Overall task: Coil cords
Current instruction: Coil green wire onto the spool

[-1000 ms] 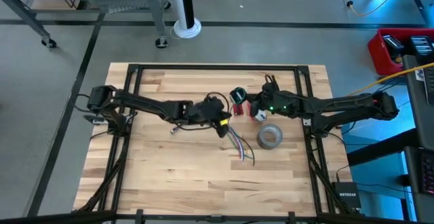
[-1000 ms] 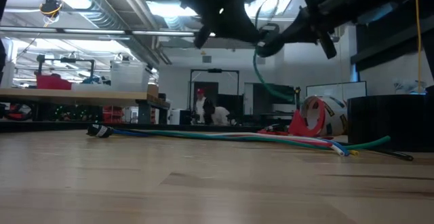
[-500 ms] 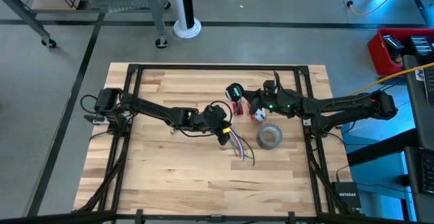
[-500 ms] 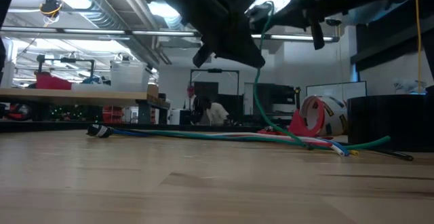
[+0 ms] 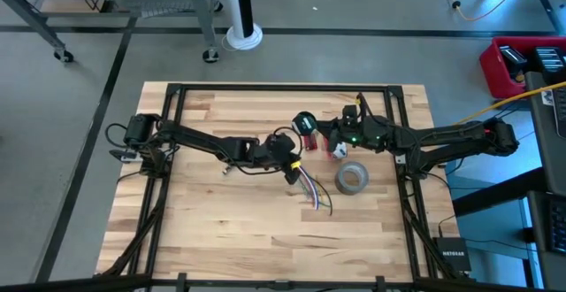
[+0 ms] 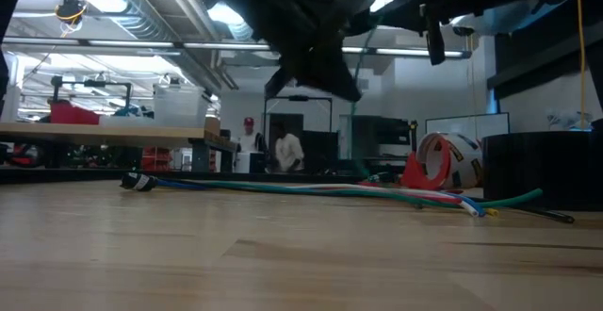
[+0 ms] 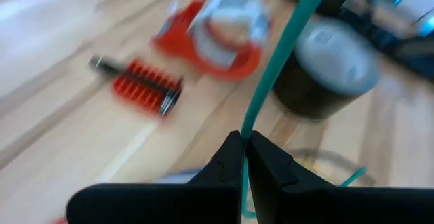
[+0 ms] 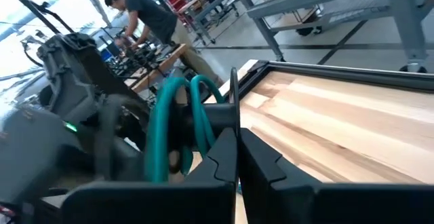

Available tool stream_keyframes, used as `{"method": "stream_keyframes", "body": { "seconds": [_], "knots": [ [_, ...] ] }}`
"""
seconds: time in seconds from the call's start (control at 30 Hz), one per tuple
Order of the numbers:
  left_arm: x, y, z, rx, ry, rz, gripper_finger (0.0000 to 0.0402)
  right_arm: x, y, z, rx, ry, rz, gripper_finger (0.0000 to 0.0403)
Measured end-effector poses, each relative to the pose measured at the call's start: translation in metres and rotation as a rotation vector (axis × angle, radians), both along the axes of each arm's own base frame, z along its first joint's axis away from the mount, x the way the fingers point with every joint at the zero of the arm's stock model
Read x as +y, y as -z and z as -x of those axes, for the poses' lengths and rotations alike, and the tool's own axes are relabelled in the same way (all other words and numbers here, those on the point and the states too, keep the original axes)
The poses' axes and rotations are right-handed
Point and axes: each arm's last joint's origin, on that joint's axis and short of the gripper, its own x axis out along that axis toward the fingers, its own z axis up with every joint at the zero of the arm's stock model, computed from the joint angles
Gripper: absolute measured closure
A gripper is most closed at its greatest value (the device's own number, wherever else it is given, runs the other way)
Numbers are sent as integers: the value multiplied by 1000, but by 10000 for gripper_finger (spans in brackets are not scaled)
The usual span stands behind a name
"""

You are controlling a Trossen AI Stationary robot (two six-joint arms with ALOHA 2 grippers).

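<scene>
item: left gripper point(image 7: 243, 137), above the middle of the table point(image 5: 212, 221); fingers pressed together, clamped on the green wire point(image 7: 281, 54), which runs out from between the tips.
item: right gripper point(image 8: 236, 142), raised over the far right-centre of the table; fingers together, clamped on the rim of a black spool that the same green wire is wound round; in the high view the spool's end point(image 5: 305, 120) shows as a small dark disc at its tip.
item: green wire, held off the table by both grippers; in the low view it hangs down point(image 6: 354, 104) from between the arms.
item: multicoloured cord bundle point(image 5: 309, 188), lying flat on the wood just near of the left gripper, loose ends fanned toward the near side; in the low view it stretches across the table point(image 6: 311, 188).
item: grey tape roll point(image 5: 351, 179), flat on the table, just right of the bundle.
item: red-and-white pieces point(image 5: 334, 148), near the right gripper.
item: person point(image 6: 285, 149) in the room beyond the table.
</scene>
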Motion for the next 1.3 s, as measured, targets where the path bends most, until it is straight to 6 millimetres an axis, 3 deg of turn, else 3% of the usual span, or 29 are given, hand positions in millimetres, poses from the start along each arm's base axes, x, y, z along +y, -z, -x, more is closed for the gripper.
{"method": "stream_keyframes", "body": {
  "seconds": [0.13, 0.27, 0.6, 0.87, 1.3],
  "knots": [
    [-1, -8, -6, -92, 41, -13, 401, 0, 1, 0, 6, 0, 0, 398],
    [-1, -6, -5, -74, 39, -1, 401, 0, -2, 0, -16, -1, 1, 398],
    [-1, 17, 16, 207, -66, 83, 401, 1, -2, 0, -22, -27, 2, 398],
    [-5, 17, 32, 325, -160, 54, 401, 2, 6, 0, 61, -60, -9, 398],
    [24, 22, 41, 431, -254, 40, 401, 4, 21, 4, 226, -114, -37, 398]
  ]
}}
